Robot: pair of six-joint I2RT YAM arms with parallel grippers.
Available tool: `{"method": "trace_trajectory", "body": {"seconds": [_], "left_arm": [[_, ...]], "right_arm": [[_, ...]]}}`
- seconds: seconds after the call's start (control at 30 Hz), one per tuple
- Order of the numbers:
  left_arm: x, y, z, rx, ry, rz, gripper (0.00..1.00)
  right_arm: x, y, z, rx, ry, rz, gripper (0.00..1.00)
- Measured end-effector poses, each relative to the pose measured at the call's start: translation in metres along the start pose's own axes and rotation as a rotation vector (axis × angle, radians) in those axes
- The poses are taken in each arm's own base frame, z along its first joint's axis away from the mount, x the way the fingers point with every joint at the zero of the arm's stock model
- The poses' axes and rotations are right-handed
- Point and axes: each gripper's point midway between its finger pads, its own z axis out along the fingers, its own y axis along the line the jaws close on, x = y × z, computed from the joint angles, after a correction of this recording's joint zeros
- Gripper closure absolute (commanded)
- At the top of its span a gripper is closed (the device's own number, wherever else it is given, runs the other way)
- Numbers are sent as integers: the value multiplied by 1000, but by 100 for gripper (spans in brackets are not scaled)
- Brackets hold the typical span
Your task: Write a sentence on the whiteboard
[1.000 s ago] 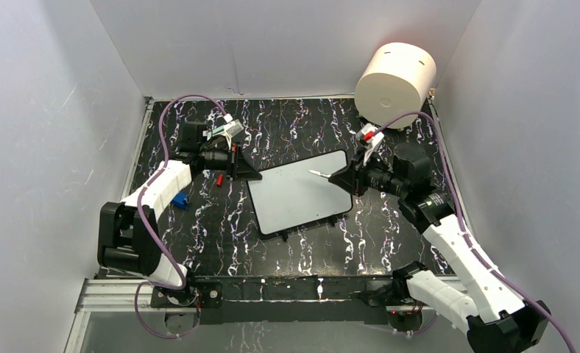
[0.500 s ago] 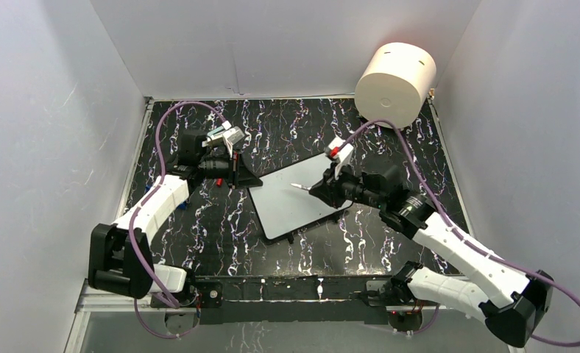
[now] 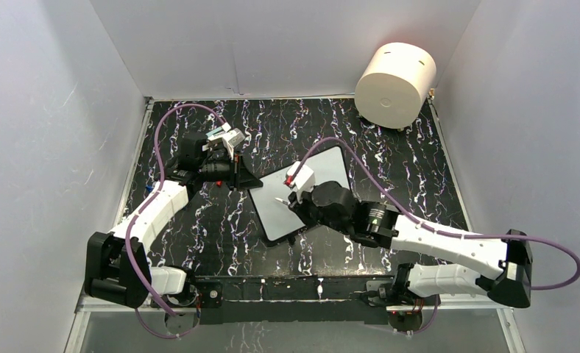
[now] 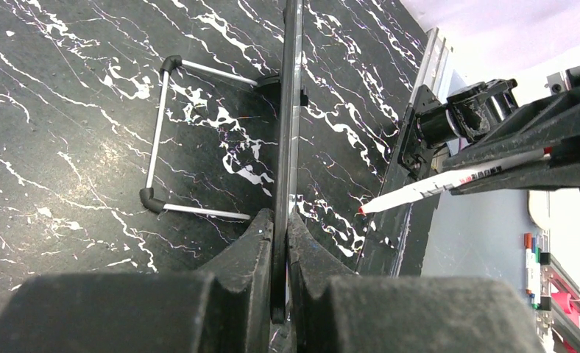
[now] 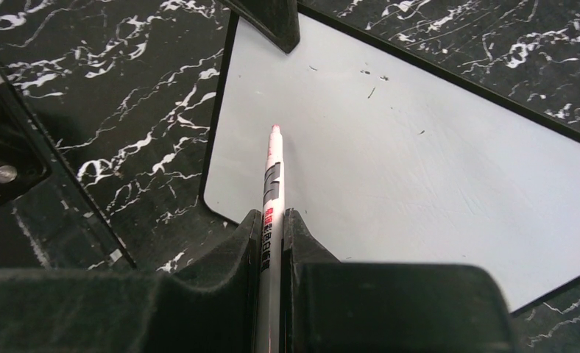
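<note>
**A:** Where's the whiteboard (image 3: 271, 213) on your screen?

**B:** I see it mid-table, turned at a slant on the black marbled table (image 3: 390, 147). On my right wrist feed its face (image 5: 419, 169) is pale, with a few small dark specks near the far edge.

**A:** And the claws?

**B:** My left gripper (image 3: 246, 179) is clamped on the board's far-left corner. On the left wrist feed the board runs edge-on (image 4: 291, 110) and both fingers (image 4: 254, 243) are pressed against it. A thin wire stand (image 4: 158, 140) with black corners shows on one side of it.

**A:** The right one?

**B:** My right gripper (image 5: 272, 220) is pinched tight on a white marker (image 5: 272, 176), red tip pointing over the near-left part of the board. From the left wrist the marker (image 4: 434, 187) has its tip standing clear of the face.

**A:** Anything else around?

**B:** A cream cylinder (image 3: 395, 84) lies on its side in the far right corner, well apart from the board.
</note>
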Motion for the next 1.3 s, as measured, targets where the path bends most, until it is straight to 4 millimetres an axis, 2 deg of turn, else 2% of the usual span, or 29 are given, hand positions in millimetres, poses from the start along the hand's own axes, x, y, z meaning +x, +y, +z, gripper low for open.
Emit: {"method": "trace_trajectory", "body": {"seconds": [0.33,0.67,0.9,1.13,1.3], "left_arm": [[0,-1,1,-19,0,3,100],[1,-1,0,-35,4,6,100],[1,-1,0,-37,5,8,100],[2,-1,0,-39,8,8,100],[3,-1,0,-39,9,9,100]], "right_arm": [[-15,13,6,120,-16,-56,100],[-14,3,6,202,-18,-36,100],[-18,9,7,219,-8,-41,100],[-13,14,11,232,9,-64,100],[-20,20,16,246,4,-74,100]]}}
